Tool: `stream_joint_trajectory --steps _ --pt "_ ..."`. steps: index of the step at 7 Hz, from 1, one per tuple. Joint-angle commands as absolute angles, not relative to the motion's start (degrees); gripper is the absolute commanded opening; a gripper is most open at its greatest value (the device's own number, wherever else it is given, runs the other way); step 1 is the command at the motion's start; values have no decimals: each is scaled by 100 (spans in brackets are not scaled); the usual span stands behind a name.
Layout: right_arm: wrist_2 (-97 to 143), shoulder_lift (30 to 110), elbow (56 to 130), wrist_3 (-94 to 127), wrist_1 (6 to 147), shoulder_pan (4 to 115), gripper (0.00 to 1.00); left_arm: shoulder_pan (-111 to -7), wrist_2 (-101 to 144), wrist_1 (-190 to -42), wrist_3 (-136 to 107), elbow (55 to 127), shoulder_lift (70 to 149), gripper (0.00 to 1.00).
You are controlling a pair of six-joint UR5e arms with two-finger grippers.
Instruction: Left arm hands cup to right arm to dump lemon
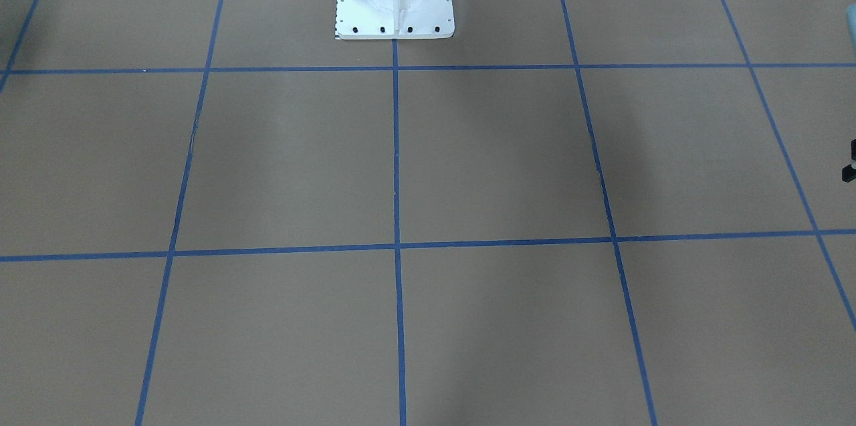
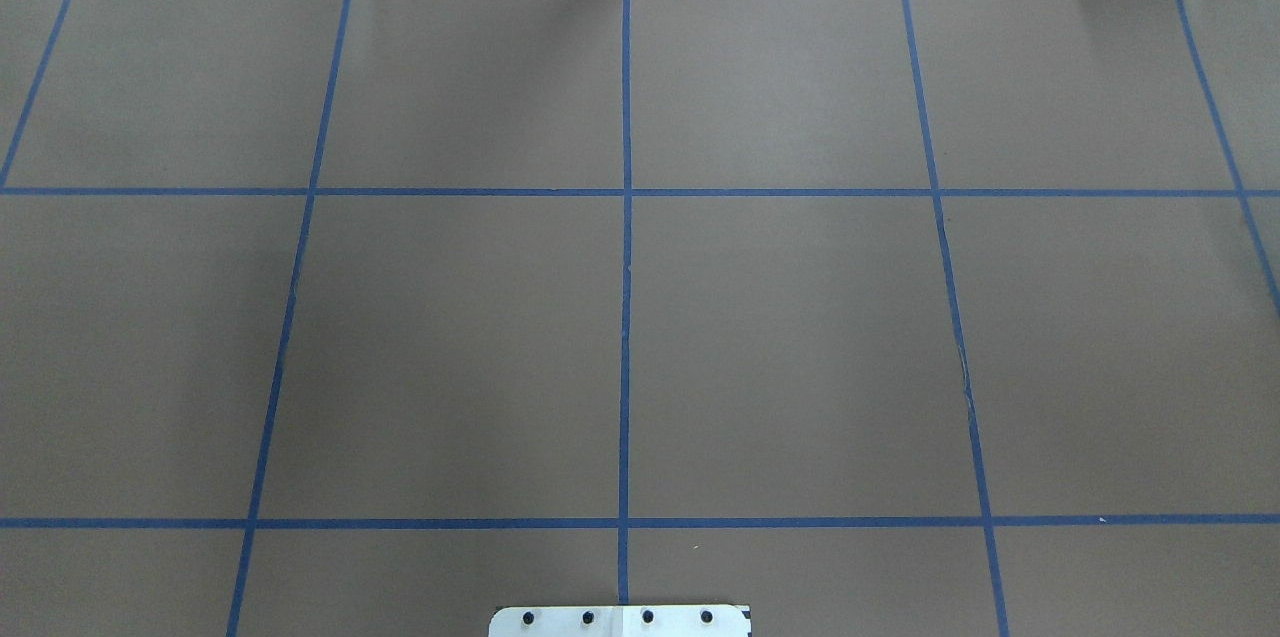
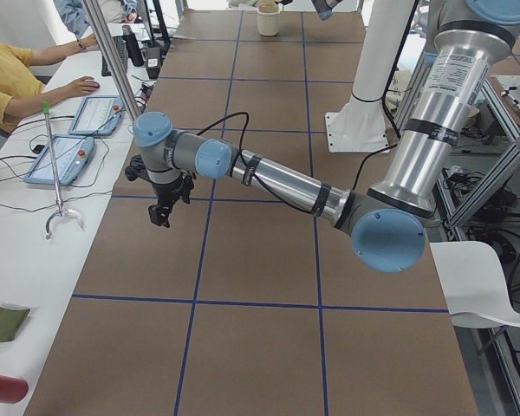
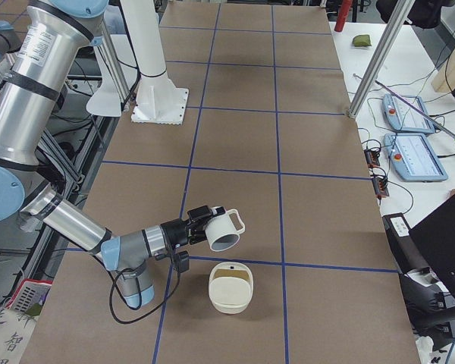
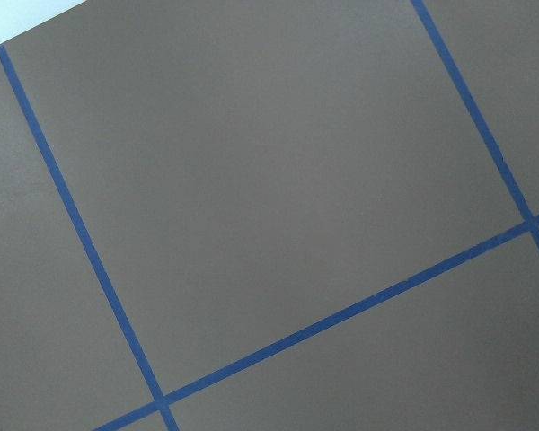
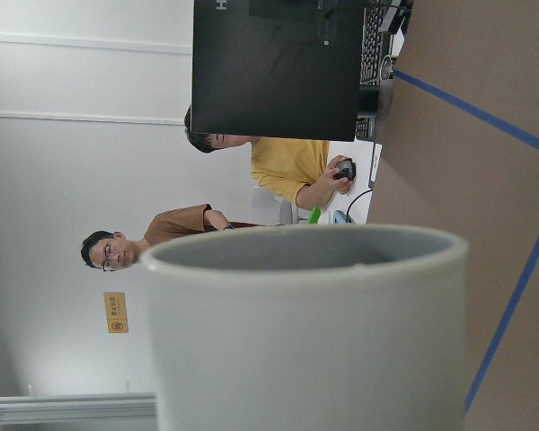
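Lying almost on its side in mid-air, the white mug [image 4: 226,231] hangs at the end of the robot's right arm, well above the bench [image 2: 800,367]. Its grey mouth points outward and slightly down, and its loop handle points sideways, away from the gripper. This looks like a pouring pose, because a cream bowl [image 4: 230,297] sits on the bench below and in front of the mouth. The mug and the bowl do not touch.

The right arm's fingers [image 4: 199,214] meet the mug at its closed end. The side view is too distant to show how tightly they close, so I cannot tell their spread. The lemon cannot be made out. It may be in the bowl or deep inside the mug.

The left arm's fingers [image 3: 160,214] point down above the bench on the operators' side, well apart from the mug. They are fully open. The left wrist camera shows only brown surface and blue tape lines [image 5: 341,314], so they probably hold nothing and are parked clear of the pour.

The bowl sits by a tape line towards the bench end on the robot's right, with bare surface on every side. The middle squares in front of the white robot base [image 1: 394,5] give wide room for either arm. The left arm is closer to the long edge, beside two touchscreen pendants [image 3: 69,156].
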State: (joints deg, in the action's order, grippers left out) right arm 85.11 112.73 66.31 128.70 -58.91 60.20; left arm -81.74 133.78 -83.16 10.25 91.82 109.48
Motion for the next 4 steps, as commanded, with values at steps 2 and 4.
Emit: stream_joint_trajectory --steps 2,4 --pt "8298 11084 6469 13960 -5959 6021 0 -8174 13377 -8314 1020 9176 10995 100" --pt "7931 10891 6128 14769 -6256 6021 0 -8165 13377 -8314 1020 9150 11039 100"
